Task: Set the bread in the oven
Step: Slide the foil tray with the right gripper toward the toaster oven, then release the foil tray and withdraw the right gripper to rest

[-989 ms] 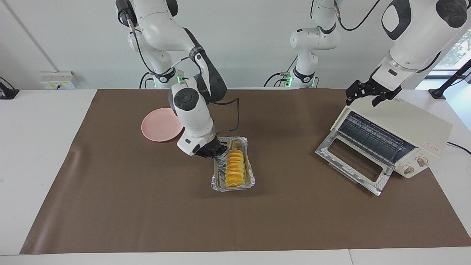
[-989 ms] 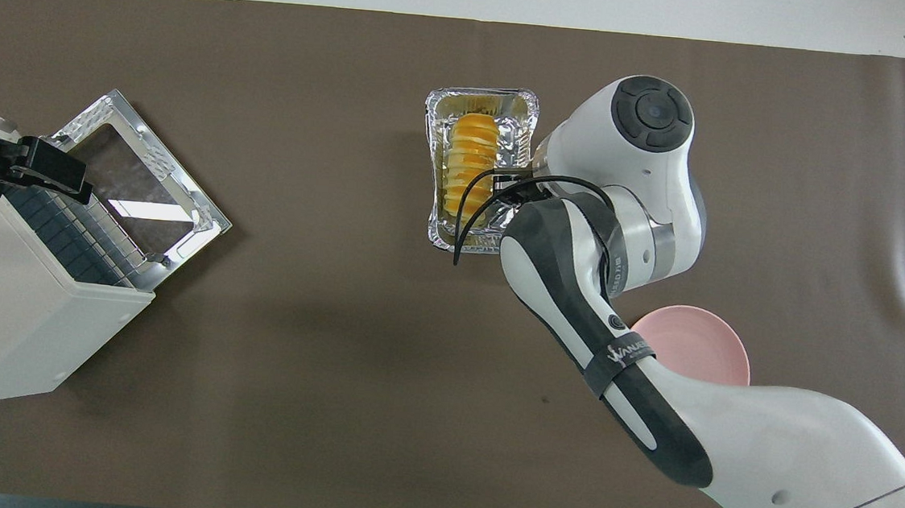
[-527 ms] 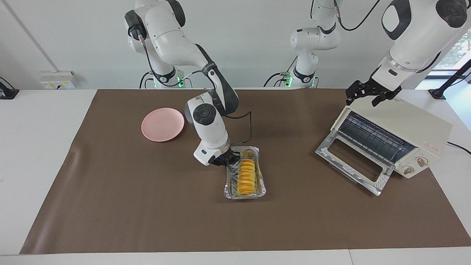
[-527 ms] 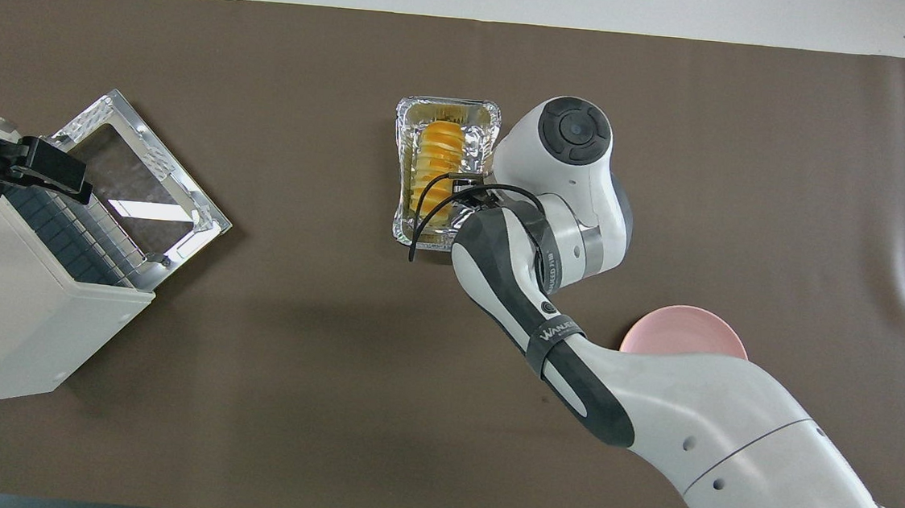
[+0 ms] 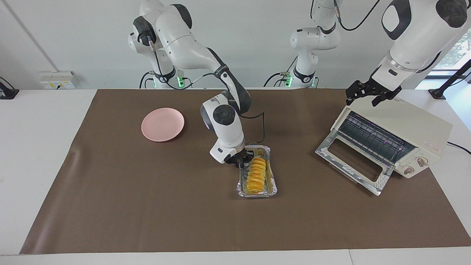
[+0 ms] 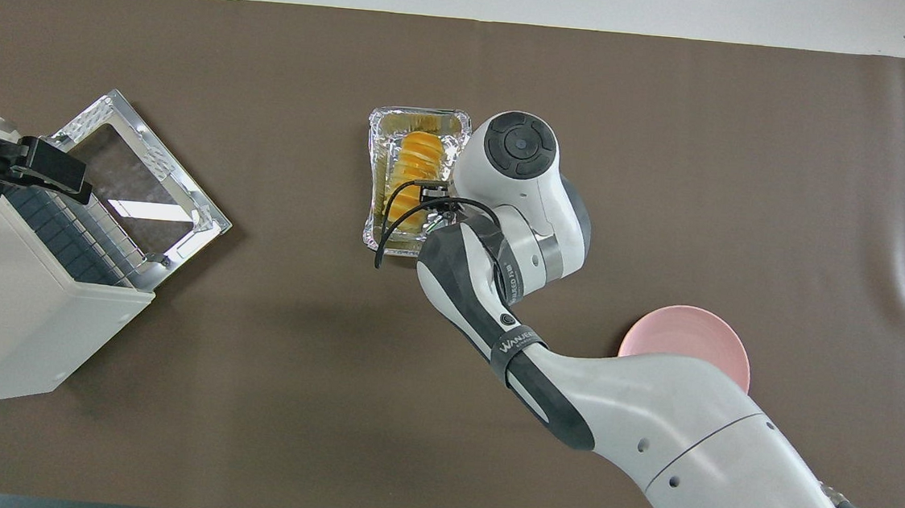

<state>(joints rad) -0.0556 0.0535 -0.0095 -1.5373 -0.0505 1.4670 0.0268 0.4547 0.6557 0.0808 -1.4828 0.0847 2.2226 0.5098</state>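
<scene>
The right arm reaches out low over the table's middle, wrist bent downward, its black two-finger gripper (image 5: 241,161) (image 6: 434,201) opening at a rim. The left arm hangs at its own end, its black gripper (image 5: 371,94) (image 6: 31,164) raised, fingers spread apart.

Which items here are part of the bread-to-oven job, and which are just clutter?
In the job:
bread, in the foil tray
foil tray, being let go at its rim
oven, door open
right gripper, opening at the tray rim
left gripper, over the oven top

Lying about:
pink plate
</scene>
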